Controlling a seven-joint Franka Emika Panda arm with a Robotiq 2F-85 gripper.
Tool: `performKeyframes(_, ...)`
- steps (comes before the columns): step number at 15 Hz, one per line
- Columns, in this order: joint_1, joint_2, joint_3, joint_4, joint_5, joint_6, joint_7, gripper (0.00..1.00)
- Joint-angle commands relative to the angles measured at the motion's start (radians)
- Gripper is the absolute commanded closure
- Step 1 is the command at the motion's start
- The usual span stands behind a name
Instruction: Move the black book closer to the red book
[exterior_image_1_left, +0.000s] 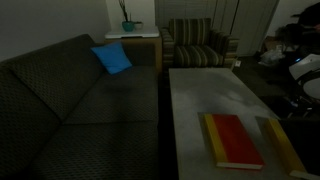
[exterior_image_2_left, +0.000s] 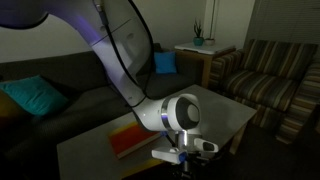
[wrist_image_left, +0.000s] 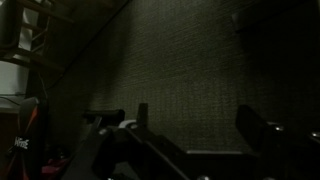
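The red book with yellow edges lies flat on the grey table, near its front. The black book, dark with a yellow strip along its edge, lies just to the right of it with a narrow gap between them. In an exterior view the red book lies beside the arm, and the black book is partly hidden behind the gripper, which hangs low over the table edge. In the wrist view the gripper is open and empty, with only dark textured surface between its fingers.
A dark sofa with a blue pillow runs along the table's left side. A striped armchair and a side table with a plant stand at the back. The room is dim. Part of the robot shows at the right edge.
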Motion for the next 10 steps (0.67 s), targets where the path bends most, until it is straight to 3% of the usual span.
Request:
performKeyframes(1,-0.092,0.000,0.073,0.032,-0.082,-0.004,-0.006,0.40)
performKeyframes(5,-0.150,0.000,0.135,0.049,-0.114,-0.010,-0.010,0.68)
performKeyframes(8,-0.157,0.000,0.158,0.057,-0.130,-0.015,-0.010,0.90)
performKeyframes(10,-0.155,-0.001,0.171,0.058,-0.137,-0.015,-0.014,1.00)
